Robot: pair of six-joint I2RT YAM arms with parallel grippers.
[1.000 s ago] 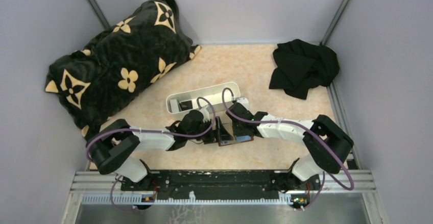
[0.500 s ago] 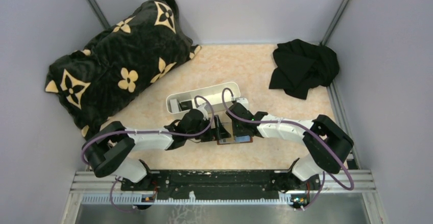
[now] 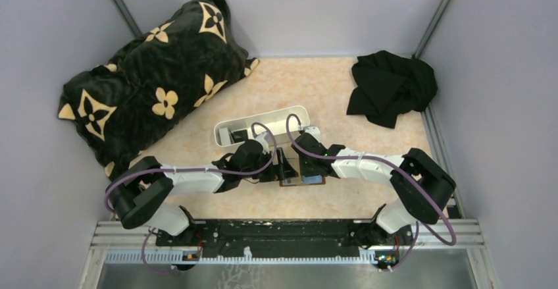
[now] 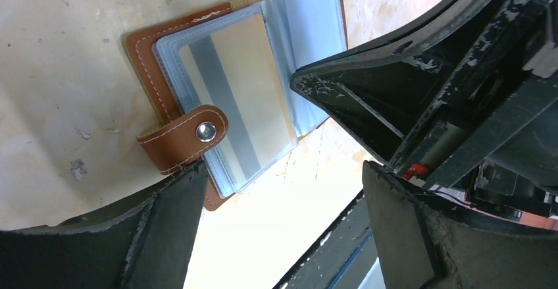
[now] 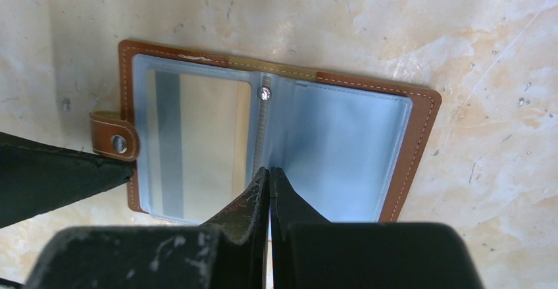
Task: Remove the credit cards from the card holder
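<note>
- What lies nearest the arms?
- The card holder (image 5: 329, 137), open flat on the table, a credit card (image 5: 197, 144) in one pocket. Right gripper (image 5: 268, 170) pinched together over its middle; left gripper (image 4: 283, 170) spread wide beside its strap.
- Beyond?
- A white tray (image 3: 263, 119).

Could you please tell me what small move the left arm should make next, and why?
Probably lower the open left gripper toward the card to start sliding it out. The card sits inside the open holder, on the side with the tab, and the shut right gripper has its tips at the holder's middle, seemingly pinning it.
</note>
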